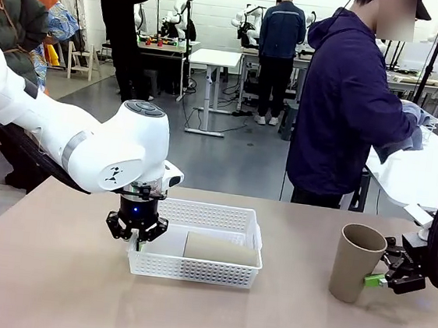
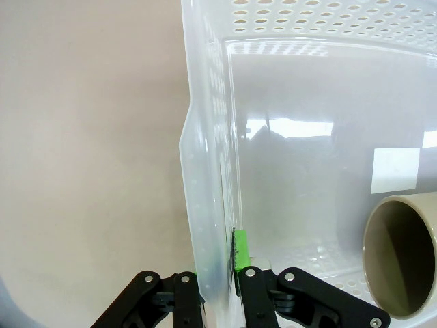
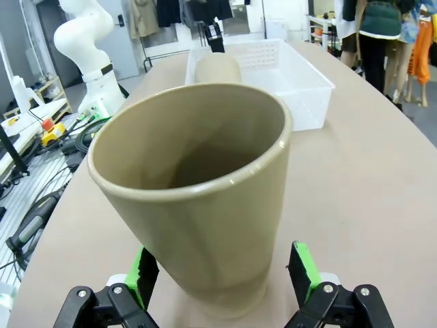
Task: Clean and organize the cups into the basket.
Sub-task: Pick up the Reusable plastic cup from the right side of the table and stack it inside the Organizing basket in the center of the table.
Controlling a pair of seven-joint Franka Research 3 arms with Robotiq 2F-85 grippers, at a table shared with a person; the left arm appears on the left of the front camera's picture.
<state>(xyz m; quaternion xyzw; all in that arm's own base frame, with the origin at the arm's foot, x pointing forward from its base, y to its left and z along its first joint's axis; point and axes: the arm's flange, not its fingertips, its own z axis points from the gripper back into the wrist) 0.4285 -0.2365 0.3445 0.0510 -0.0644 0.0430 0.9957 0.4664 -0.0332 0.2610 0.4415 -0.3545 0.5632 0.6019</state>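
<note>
The tan cup (image 1: pixel 356 262) stands upright on the table (image 1: pixel 49 287) between the right gripper's (image 3: pixel 222 268) spread fingers, long axis vertical; the white basket (image 1: pixel 192 269) lies to its left, wall pinched by the left gripper (image 1: pixel 139 238); a second tan cup (image 1: pixel 220 249) lies inside.

No legible words, brands or numbers, small dark emblem (image 1: pixel 112 175) on the left arm (image 1: pixel 87 146) too tiny to read, blank pale rectangle (image 2: pixel 396 169) inside the basket (image 2: pixel 205 171), sticker or reflection unclear
</note>
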